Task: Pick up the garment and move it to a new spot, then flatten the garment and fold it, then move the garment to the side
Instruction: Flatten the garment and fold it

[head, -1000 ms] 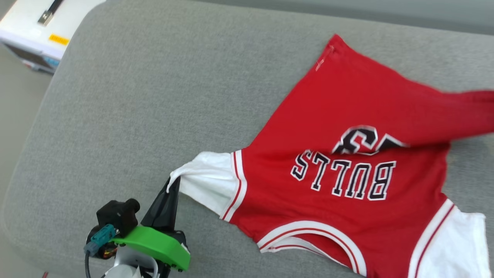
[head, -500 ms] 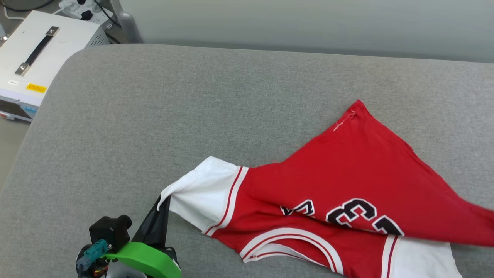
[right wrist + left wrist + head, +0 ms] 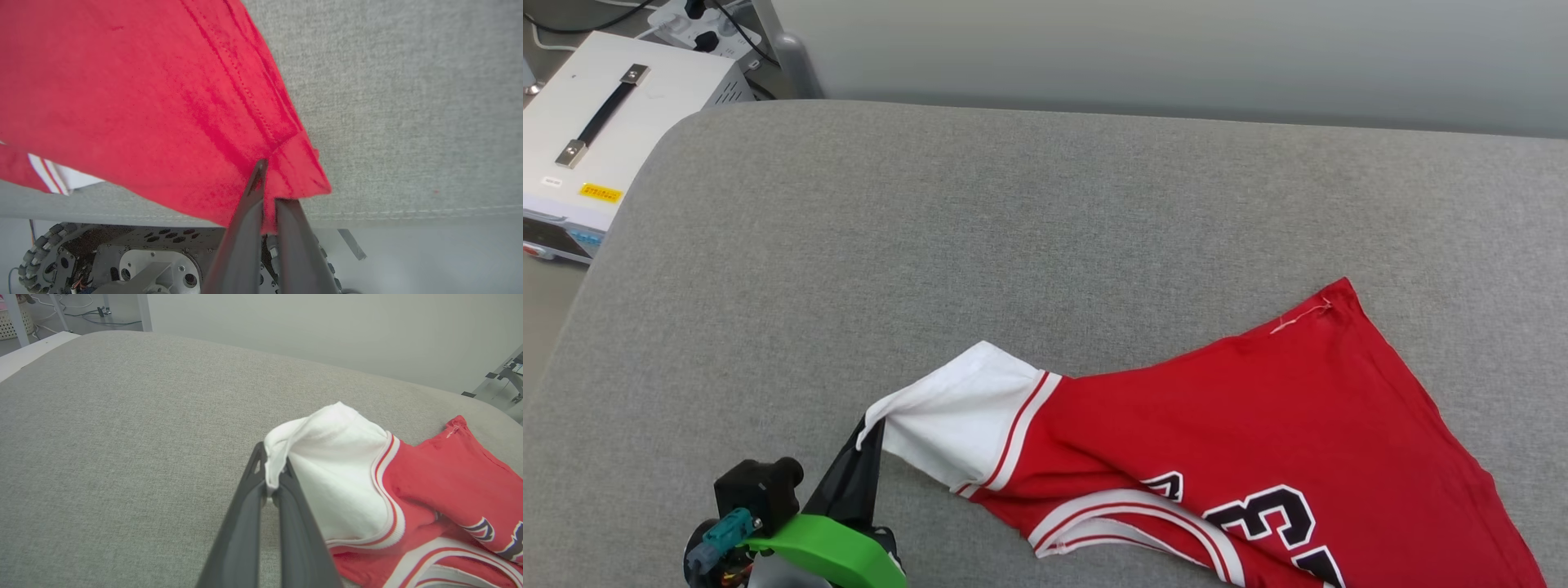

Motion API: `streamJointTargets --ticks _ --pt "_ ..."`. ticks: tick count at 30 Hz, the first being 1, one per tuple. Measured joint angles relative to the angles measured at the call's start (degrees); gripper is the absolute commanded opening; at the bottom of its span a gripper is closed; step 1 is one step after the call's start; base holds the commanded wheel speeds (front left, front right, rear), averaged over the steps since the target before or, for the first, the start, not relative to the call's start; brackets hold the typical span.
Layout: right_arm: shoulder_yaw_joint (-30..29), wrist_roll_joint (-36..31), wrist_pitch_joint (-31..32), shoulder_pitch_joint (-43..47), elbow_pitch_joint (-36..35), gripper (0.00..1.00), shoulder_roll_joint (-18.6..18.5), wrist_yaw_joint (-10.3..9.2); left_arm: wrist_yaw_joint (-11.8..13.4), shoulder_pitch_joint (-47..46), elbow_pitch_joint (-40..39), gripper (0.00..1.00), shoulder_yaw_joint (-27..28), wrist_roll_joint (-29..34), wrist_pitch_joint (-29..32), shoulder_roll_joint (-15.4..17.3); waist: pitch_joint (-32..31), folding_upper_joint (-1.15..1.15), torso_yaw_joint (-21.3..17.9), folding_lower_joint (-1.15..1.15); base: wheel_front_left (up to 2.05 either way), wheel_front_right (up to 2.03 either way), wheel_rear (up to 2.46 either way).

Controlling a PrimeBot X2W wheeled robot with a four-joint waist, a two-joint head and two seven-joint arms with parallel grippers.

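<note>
Both pinching the garment [image 3: 1258, 408]: left pincer [image 3: 272, 475] its sleeve [image 3: 335, 473], right pincer [image 3: 269, 185] the hem [image 3: 261, 118], now drawn nearer.

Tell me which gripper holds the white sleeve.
The left gripper: it pinches the edge of the white sleeve, while the right gripper clamps a red hem corner.

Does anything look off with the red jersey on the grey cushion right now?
The garment lies skewed and doubled over, red cloth covering part of the number print. A pale thread sticks out at its far corner.
</note>
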Motion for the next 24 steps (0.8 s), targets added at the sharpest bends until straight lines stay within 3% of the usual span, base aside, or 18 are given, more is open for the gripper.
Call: streamJointTargets --ticks 6,12,17,24 --pt "-1.4 -2.3 -2.1 -3.9 -4.8 1.00 -4.4 0.00 0.2 0.0 0.0 0.00 -0.1 0.0 0.0 0.4 -0.2 0.00 0.0 0.00 0.00 0.00 0.00" --pt "-1.0 -2.6 -2.4 -13.9 -9.5 1.00 -10.6 0.00 0.2 -0.3 -0.5 0.00 -0.6 0.0 0.0 0.5 0.8 0.00 0.5 0.00 0.00 0.00 0.00" --pt "4.8 -2.3 0.9 -25.5 -11.2 1.00 -16.2 0.00 0.2 -1.8 -0.4 0.00 -1.2 0.1 0.0 0.4 2.5 0.00 1.2 0.00 0.00 0.00 0.00" --pt "17.6 -1.3 10.5 -40.1 -7.1 1.00 -19.3 0.00 -0.4 -5.1 -0.1 0.00 -2.5 0.8 -0.4 -1.0 5.5 0.00 2.9 0.00 0.00 0.00 0.00"
